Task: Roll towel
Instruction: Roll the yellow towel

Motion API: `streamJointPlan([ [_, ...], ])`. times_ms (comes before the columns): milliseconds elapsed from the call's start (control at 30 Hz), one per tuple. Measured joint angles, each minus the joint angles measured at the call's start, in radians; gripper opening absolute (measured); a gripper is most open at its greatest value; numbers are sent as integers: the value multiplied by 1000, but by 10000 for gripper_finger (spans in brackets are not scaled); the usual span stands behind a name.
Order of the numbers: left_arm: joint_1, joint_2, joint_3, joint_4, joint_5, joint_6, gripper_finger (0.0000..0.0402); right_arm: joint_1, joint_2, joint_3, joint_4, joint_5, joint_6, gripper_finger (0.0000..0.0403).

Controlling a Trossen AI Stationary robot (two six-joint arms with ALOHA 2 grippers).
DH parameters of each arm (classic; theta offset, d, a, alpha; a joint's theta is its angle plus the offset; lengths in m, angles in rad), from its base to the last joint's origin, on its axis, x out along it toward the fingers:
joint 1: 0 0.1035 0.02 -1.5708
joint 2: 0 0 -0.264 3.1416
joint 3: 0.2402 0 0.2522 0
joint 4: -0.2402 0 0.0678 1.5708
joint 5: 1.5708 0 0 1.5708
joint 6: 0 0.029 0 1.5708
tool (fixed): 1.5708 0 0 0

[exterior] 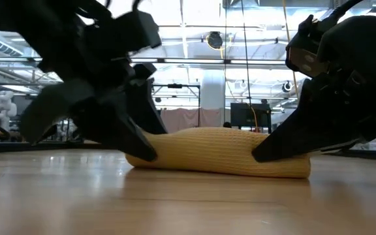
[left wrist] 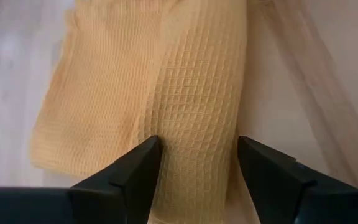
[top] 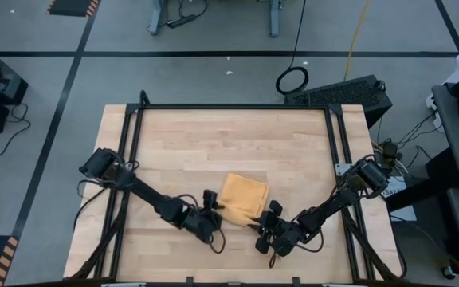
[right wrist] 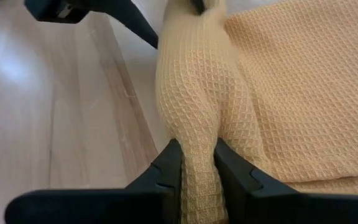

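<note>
Both hands (top: 214, 206) (top: 266, 221) flank towel (top: 244, 195), right pinching.

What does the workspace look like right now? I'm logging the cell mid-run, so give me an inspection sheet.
Surface: wooden table, bare apart from the cloth.
Job's things: mustard towel near the front edge, its near edge rolled into a ridge.
Clutter: nothing seen on the table.
Grippers: left gripper open, fingers straddling the rolled ridge; right gripper shut on the towel, pinching the roll.
Cables: coiled black cable on the floor behind the table; yellow cable beside it.
Surroundings: grey floor with black tape lines; equipment to the right of the table.
</note>
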State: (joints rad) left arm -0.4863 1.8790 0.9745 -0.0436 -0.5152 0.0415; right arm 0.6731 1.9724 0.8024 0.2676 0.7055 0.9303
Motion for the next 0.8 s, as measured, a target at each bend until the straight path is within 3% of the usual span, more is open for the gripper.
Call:
streamJointPlan([
  [167, 60, 0, -5, -3, 53, 14, 222, 0, 0, 0, 3, -20, -6, 54],
  [367, 133, 6, -13, 1, 279, -3, 202, 8, -2, 0, 10, -8, -37, 67],
  [633, 168, -10, -14, 19, 427, -71, 74, 35, -91, -5, -58, -37, -269, 173],
  [800, 178, -25, -16, 4, 579, -191, 63, 88, -196, -7, -160, -41, -323, 240],
])
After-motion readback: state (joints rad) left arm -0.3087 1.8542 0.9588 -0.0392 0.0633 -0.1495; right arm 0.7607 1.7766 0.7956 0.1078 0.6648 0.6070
